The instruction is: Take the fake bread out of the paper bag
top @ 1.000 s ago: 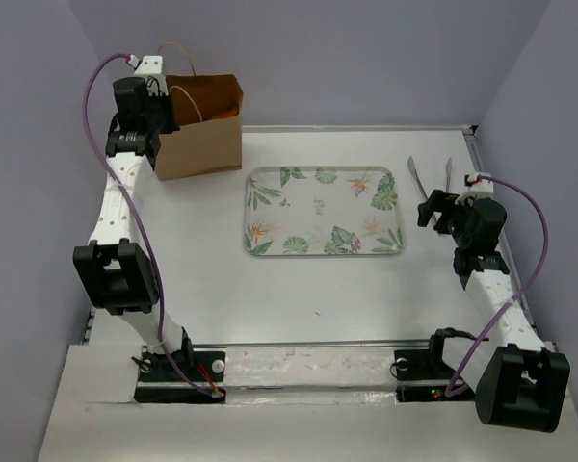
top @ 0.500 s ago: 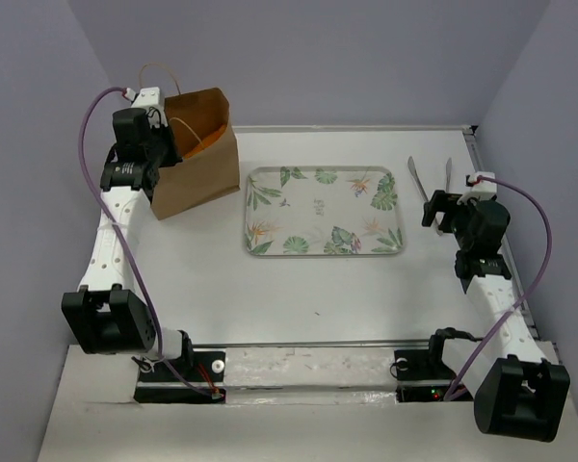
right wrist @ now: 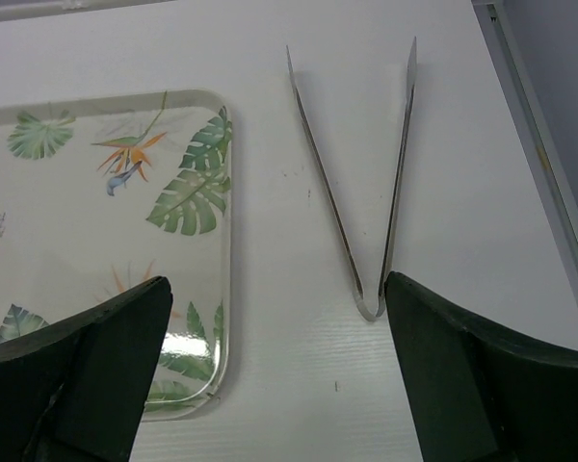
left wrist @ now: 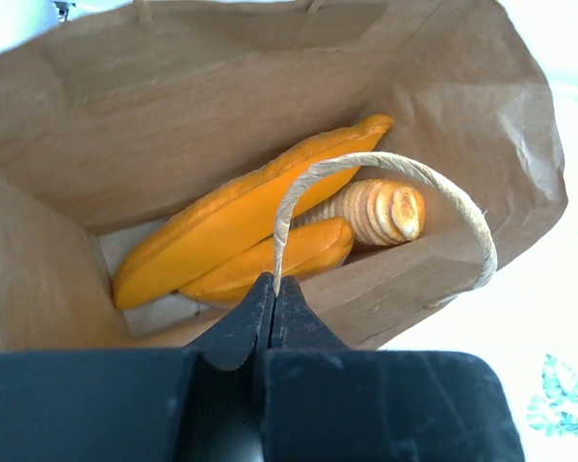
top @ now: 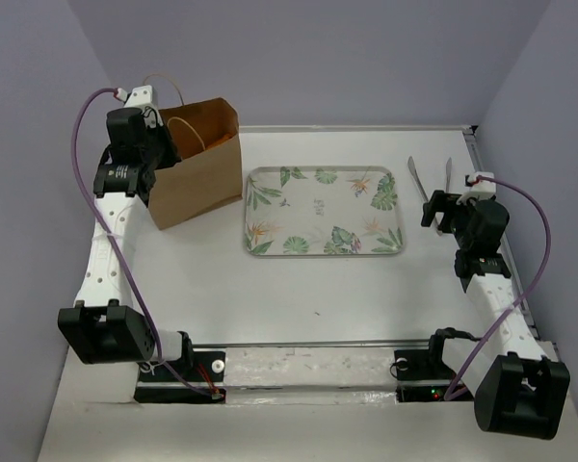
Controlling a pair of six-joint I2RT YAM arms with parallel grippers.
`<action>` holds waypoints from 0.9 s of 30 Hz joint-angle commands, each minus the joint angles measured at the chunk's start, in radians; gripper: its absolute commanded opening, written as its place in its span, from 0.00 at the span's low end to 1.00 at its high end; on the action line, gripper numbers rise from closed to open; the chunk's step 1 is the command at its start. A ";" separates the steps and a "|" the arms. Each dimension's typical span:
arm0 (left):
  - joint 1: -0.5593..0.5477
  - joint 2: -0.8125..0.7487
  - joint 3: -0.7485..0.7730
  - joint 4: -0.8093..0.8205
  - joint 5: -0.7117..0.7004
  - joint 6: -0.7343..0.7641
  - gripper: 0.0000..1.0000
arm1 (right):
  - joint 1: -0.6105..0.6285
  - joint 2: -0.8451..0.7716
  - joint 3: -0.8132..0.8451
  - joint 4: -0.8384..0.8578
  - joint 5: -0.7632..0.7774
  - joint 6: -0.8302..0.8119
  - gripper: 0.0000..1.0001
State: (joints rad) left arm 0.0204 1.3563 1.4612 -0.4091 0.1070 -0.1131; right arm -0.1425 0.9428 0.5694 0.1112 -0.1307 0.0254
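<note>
The brown paper bag [top: 197, 178] stands at the table's far left, tilted, with its mouth open. My left gripper [top: 159, 144] is shut on the paper bag's near twisted handle [left wrist: 385, 164], jaws [left wrist: 273, 289] pinching the cord. Inside the bag lies the fake bread: a long orange baguette [left wrist: 241, 207], a shorter orange piece [left wrist: 279, 260] and a pale ridged piece [left wrist: 380, 210]. An orange glimpse of it [top: 217, 141] shows from above. My right gripper [top: 438, 207] hangs open and empty [right wrist: 277, 289] at the right, just short of the tongs' bend.
A leaf-patterned tray [top: 324, 210] lies mid-table, its right rim [right wrist: 226, 289] by my right gripper's left finger. Metal tongs [top: 431, 178] lie right of the tray, spread in a V [right wrist: 399, 164]. The table's metal edge rail [top: 474, 144] runs along the right.
The left arm has drawn back toward the near side, pulling the bag by its handle so it tilts and shifts nearer. The right gripper has shifted slightly.
</note>
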 commanded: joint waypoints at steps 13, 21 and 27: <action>-0.013 -0.075 0.011 -0.008 0.010 0.023 0.00 | 0.006 -0.053 -0.008 0.005 0.011 -0.012 0.99; -0.010 -0.079 0.028 -0.014 -0.029 0.139 0.83 | 0.006 0.051 0.029 -0.056 0.077 0.041 1.00; 0.000 -0.095 0.056 -0.031 -0.029 0.179 0.97 | 0.006 0.195 0.162 -0.160 0.140 0.073 1.00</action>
State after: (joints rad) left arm 0.0132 1.3113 1.4666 -0.4408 0.0803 0.0162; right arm -0.1425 1.0786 0.6125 0.0082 -0.0578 0.0689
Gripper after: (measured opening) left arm 0.919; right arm 0.995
